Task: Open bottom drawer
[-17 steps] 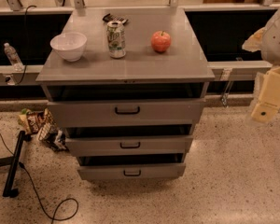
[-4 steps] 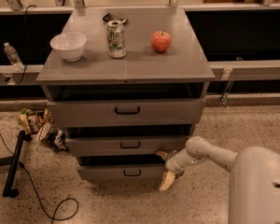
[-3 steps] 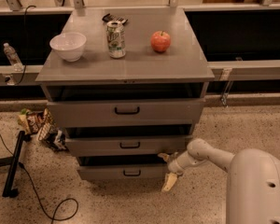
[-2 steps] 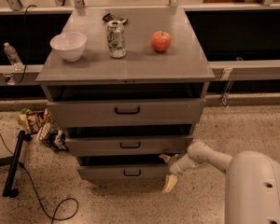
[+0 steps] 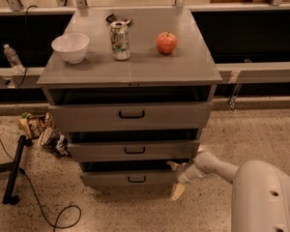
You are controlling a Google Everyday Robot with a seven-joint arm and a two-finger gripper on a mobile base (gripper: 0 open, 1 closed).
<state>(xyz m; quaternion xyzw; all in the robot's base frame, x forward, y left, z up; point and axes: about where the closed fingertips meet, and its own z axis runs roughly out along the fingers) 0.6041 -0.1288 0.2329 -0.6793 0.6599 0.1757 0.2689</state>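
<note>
The approach is done and the pull is about to begin, as far as one can judge: the gripper (image 5: 176, 179) sits low under the counter's (image 5: 135, 69) front right corner, at the right end of the bottom drawer (image 5: 116, 179), with the arm (image 5: 217, 167) reaching in from the right. The claw is wide. One finger (image 5: 173, 166) is up at the top edge of the front panel, and the other (image 5: 178, 191) hangs lower, near the floor (image 5: 135, 207). The two straddle the panel's right end and are not closed on anything. Whether either finger touches the panel cannot be told. The handle (image 5: 136, 179), a small black bar at the middle of the panel, is well to the left of the claw and untouched. The next move seems to call for a hook or pinch on that right end, then a straight pull out from under the counter's front edge. A pull from one end could skew the drawer in its runners, so it should be slow and square. The bottom drawer is the lowest of three below the front edge, under the middle drawer (image 5: 101, 150) and top drawer (image 5: 87, 116). It is plain grey metal with the shallowest and narrowest front, and a dark gap shows above it. It looks barely out, if at all. On the counter, a bowl (image 5: 70, 47) is toward the left edge, a can (image 5: 120, 40) is mid-top, and an apple (image 5: 166, 42) is toward the right edge.
</note>
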